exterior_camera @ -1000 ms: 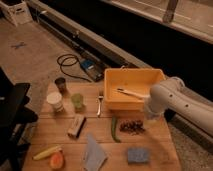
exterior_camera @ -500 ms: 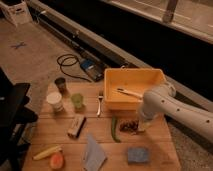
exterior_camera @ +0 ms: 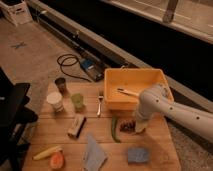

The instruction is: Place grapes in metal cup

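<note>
The grapes (exterior_camera: pixel 127 125) are a dark reddish-purple bunch lying on the wooden table (exterior_camera: pixel 60 142), right of a long green pepper (exterior_camera: pixel 114 129). My gripper (exterior_camera: pixel 138 127) comes down from the white arm at the right and sits at the right side of the grapes, touching or nearly touching them. The metal cup (exterior_camera: pixel 61 84) is small and dark grey and stands upright at the table's far left corner, well away from the gripper.
A white paper cup (exterior_camera: pixel 55 101) and a translucent green cup (exterior_camera: pixel 77 101) stand near the metal cup. A yellow bin (exterior_camera: pixel 132 89) holds a utensil. A fork (exterior_camera: pixel 99 105), brush block (exterior_camera: pixel 76 125), blue cloth (exterior_camera: pixel 93 153), blue sponge (exterior_camera: pixel 137 155), corn (exterior_camera: pixel 46 152) and an orange fruit (exterior_camera: pixel 56 161) lie around.
The arm has swung left and down, bringing the gripper from right of the grapes to right against them. The grapes and cups have not moved.
</note>
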Controlling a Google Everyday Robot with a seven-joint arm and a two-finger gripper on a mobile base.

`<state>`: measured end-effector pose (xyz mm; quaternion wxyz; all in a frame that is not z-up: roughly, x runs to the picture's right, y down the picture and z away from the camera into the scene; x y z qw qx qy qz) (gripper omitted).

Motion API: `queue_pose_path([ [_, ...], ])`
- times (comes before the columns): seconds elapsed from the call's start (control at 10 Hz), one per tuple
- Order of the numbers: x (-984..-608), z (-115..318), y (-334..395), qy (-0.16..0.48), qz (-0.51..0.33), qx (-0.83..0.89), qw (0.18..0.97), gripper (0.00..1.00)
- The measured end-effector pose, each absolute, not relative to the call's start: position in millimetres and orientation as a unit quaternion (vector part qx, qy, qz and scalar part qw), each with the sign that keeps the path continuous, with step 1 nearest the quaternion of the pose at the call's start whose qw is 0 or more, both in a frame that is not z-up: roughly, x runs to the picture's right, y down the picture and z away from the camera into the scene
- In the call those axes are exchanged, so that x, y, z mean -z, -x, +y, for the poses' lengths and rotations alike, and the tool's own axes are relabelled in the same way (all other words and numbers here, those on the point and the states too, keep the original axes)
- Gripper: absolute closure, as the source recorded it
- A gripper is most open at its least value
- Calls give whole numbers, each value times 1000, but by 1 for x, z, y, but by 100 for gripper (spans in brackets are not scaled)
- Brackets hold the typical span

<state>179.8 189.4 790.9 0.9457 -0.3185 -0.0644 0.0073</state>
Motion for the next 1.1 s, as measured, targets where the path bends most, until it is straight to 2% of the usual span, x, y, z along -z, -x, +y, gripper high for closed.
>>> queue_pose_path([
  [0.7,-820,220,-179,361,-78,-25,929,37],
  [0.9,-823,225,-178,369,-79,-27,925,53],
  [1.1,-822,228,-178,373,-80,-27,924,75],
])
